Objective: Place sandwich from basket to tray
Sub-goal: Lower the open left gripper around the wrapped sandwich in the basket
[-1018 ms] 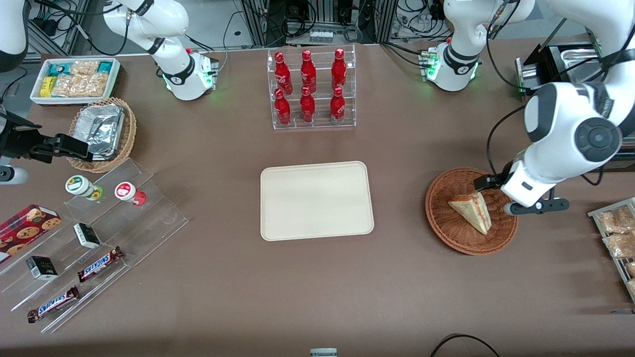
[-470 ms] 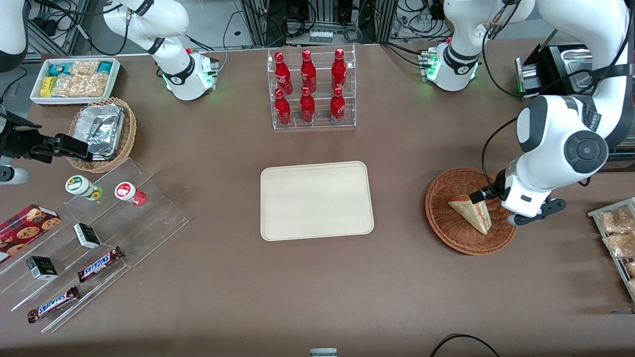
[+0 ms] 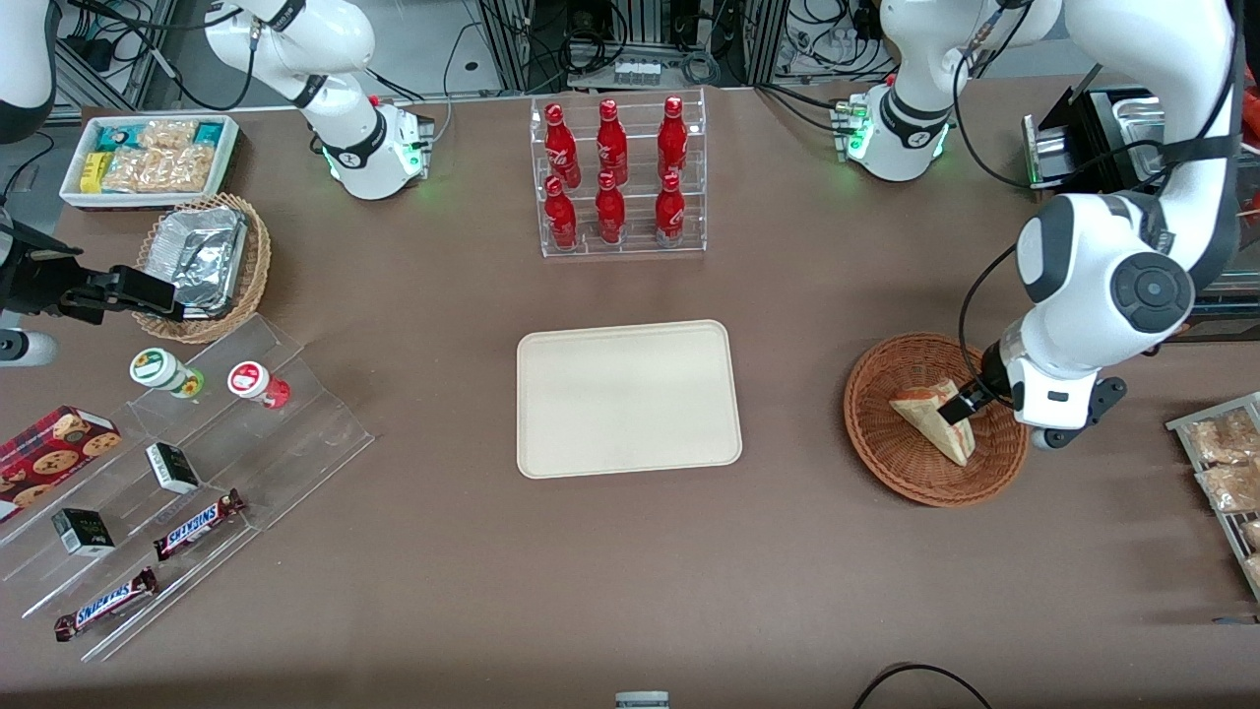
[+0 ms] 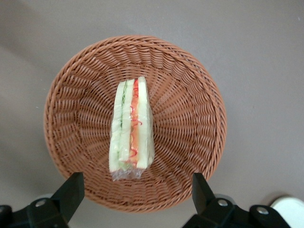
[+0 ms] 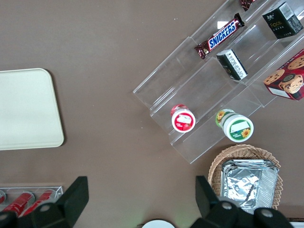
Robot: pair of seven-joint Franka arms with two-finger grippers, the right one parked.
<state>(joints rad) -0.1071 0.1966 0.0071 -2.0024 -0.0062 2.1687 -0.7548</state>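
Note:
The sandwich (image 3: 925, 418), a pale wedge with red-orange filling on its cut edge, lies in the round reddish-brown basket (image 3: 871, 445) toward the working arm's end of the table. My left gripper (image 3: 957, 404) hangs open high above the basket, touching nothing. In the left wrist view the sandwich (image 4: 131, 128) lies in the middle of the basket (image 4: 194, 118), and the gripper (image 4: 135, 190) has its two black fingers (image 4: 71, 189) spread wide over the basket's rim. The cream-beige tray (image 3: 628, 398) lies bare at the table's middle.
A clear rack of red bottles (image 3: 615, 177) stands farther from the front camera than the tray. A rack of snack packets (image 3: 1226, 463) lies beside the basket at the table's edge. A foil-lined tan basket (image 3: 202, 261) and acrylic snack steps (image 3: 167, 473) lie toward the parked arm's end.
My left arm has lowered a little, with the gripper still open above the basket. The sandwich has not moved.

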